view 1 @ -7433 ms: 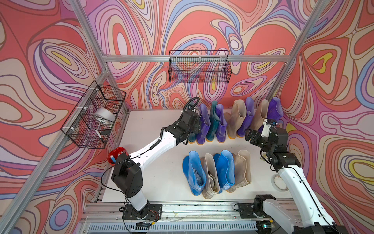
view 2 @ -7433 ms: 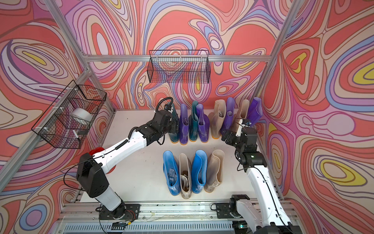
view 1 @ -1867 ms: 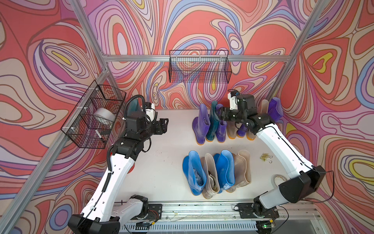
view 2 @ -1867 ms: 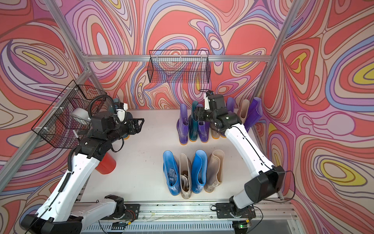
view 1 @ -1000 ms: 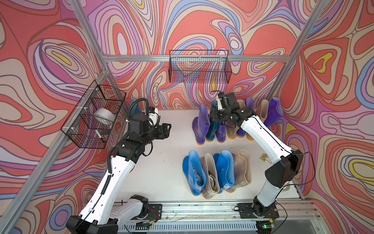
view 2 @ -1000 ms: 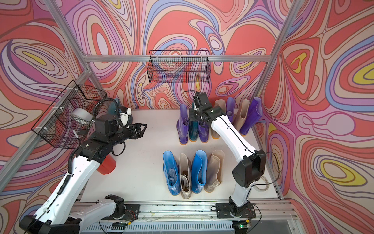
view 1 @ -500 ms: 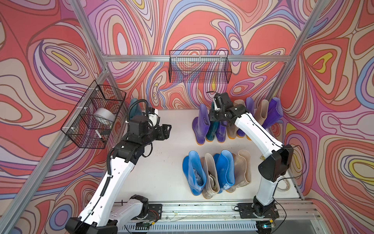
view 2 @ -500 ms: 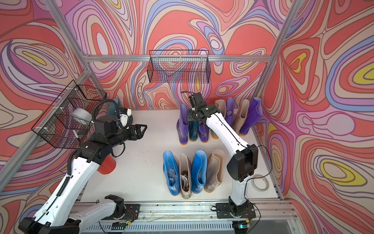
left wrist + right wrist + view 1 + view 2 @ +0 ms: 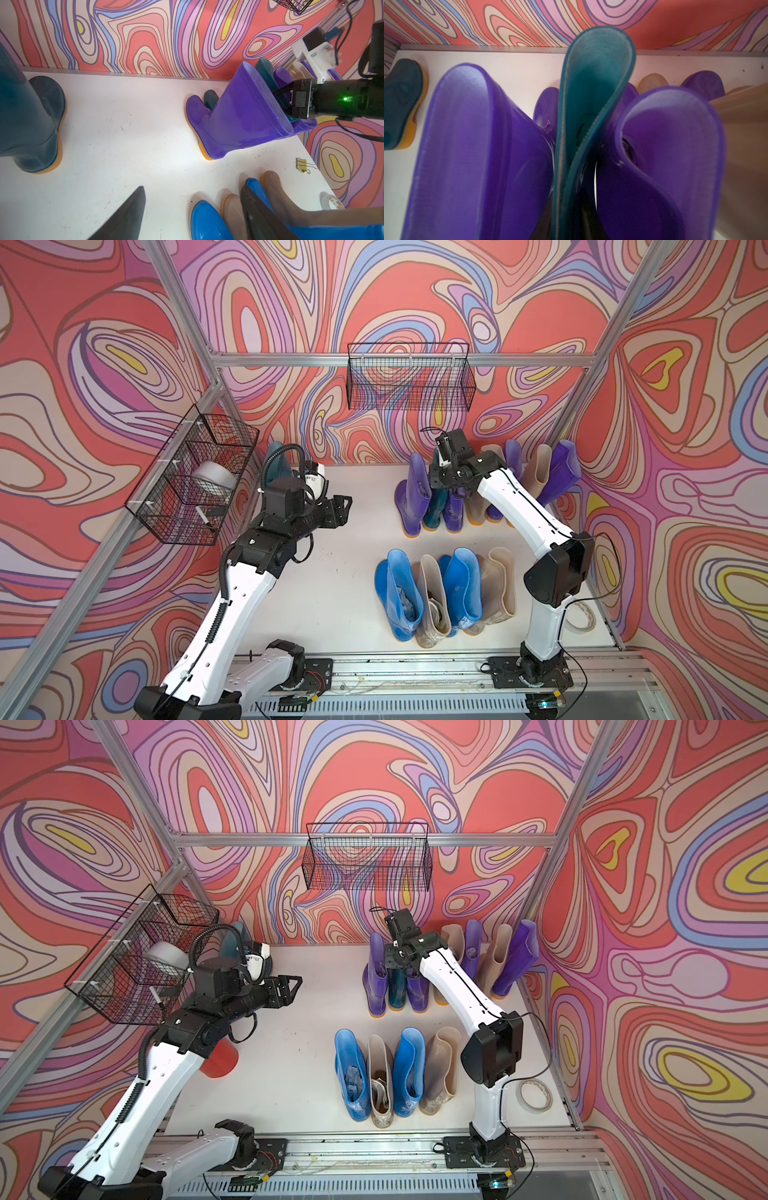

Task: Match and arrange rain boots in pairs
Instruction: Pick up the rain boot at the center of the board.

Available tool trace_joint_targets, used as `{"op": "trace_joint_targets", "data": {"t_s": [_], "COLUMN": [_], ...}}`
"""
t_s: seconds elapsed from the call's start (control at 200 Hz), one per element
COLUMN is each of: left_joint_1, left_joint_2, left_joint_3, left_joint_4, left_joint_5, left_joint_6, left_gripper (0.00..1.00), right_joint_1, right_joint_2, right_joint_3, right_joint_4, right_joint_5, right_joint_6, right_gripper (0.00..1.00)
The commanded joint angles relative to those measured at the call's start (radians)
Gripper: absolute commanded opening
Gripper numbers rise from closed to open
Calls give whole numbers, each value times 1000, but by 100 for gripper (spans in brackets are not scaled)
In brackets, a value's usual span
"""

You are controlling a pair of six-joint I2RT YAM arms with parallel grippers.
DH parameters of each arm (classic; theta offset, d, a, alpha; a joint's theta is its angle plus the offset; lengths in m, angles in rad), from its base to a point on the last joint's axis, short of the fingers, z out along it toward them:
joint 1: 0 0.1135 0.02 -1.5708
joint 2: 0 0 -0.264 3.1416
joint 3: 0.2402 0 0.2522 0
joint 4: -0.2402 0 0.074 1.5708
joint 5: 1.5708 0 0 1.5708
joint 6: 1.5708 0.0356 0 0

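Note:
The rain boots stand in two rows. In the back row a dark teal boot [image 9: 434, 510] is wedged between two purple boots [image 9: 411, 497], with beige and purple ones further right. My right gripper [image 9: 440, 481] is shut on that teal boot's cuff [image 9: 591, 93], which is pinched flat. The front row alternates bright blue boots [image 9: 397, 593] with beige boots [image 9: 496, 589]. A second dark teal boot [image 9: 276, 464] stands at the back left. Just in front of it my left gripper [image 9: 343, 510] hangs open above the white table, holding nothing.
A wire basket [image 9: 409, 381] hangs on the back wall. Another [image 9: 191, 481] on the left wall holds a white roll. A red cup [image 9: 218, 1060] stands by the left arm, a tape roll [image 9: 534, 1094] lies front right, and a binder clip [image 9: 303, 165] lies near the right wall.
My right gripper has edged left over the back row and closed on the dark teal boot's cuff. The left arm has moved up and to the left and stays open.

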State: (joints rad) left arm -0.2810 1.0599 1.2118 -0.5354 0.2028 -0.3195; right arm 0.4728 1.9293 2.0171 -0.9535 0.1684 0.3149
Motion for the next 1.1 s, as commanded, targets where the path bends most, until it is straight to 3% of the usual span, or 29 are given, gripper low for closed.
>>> {"op": "trace_joint_targets", "data": {"t_s": [0.0, 0.22, 1.097], "left_joint_1": [-3, -3, -2], "left_joint_2": [-9, -20, -11], "left_joint_3": [-11, -24, -24], "left_joint_4": [-14, -12, 11], "left_joint_5": [10, 10, 36], "left_joint_6": [-13, -15, -21], "left_gripper": [74, 74, 74], "right_joint_1": [6, 7, 6], "right_joint_2": [22, 13, -74], "right_joint_3": [46, 77, 219], "right_joint_4": [-24, -10, 87], "right_joint_5": [3, 3, 47], "right_joint_6": [-17, -37, -107], "right_gripper": [8, 0, 0]}}
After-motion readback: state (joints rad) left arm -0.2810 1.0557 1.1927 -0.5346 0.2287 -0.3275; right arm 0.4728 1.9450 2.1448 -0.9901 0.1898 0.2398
